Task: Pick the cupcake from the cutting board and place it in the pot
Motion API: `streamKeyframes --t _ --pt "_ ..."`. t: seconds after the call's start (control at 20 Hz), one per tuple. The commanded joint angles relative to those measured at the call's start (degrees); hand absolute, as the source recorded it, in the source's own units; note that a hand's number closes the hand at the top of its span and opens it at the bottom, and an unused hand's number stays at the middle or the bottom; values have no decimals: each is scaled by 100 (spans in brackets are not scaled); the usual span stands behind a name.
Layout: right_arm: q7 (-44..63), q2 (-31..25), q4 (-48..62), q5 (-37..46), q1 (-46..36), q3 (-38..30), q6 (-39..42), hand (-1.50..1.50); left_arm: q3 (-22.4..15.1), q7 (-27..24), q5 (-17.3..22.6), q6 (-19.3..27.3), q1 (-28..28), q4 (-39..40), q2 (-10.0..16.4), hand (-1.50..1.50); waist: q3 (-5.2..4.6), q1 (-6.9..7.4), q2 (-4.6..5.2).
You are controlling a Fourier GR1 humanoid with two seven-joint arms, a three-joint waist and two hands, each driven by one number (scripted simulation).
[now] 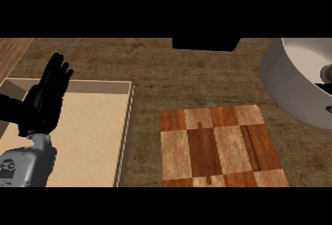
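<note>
Head view, black left hand [48, 94] open, straight-fingered, empty, above shallow beige tray [84, 132], chequered wooden cutting board [217, 149] cut off below, white round pot [285, 83] cropped rightward, right hand [322, 85] mere dark fragments there, grasp untellable, cupcake not discernible

Dim, even light fell across the brown counter [194, 83]; the pot [280, 83] showed a shaded outer wall.

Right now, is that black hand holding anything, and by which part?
Nothing is held. The black left hand is open, fingers straight, over the shallow beige tray; the right hand is out of view.
</note>
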Motion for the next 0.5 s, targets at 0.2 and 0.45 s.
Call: streamKeyframes --t 0.2,0.45 --pt "-454 -242 704 -1197 -121 -1127 878 -150 34 167 -19 22 -62 -125 66 0 163 18 91" --pt "-594 -890 974 -1374 34 -1325 1496 -150 67 -208 -112 75 -1 201 -50 0 164 5 139"
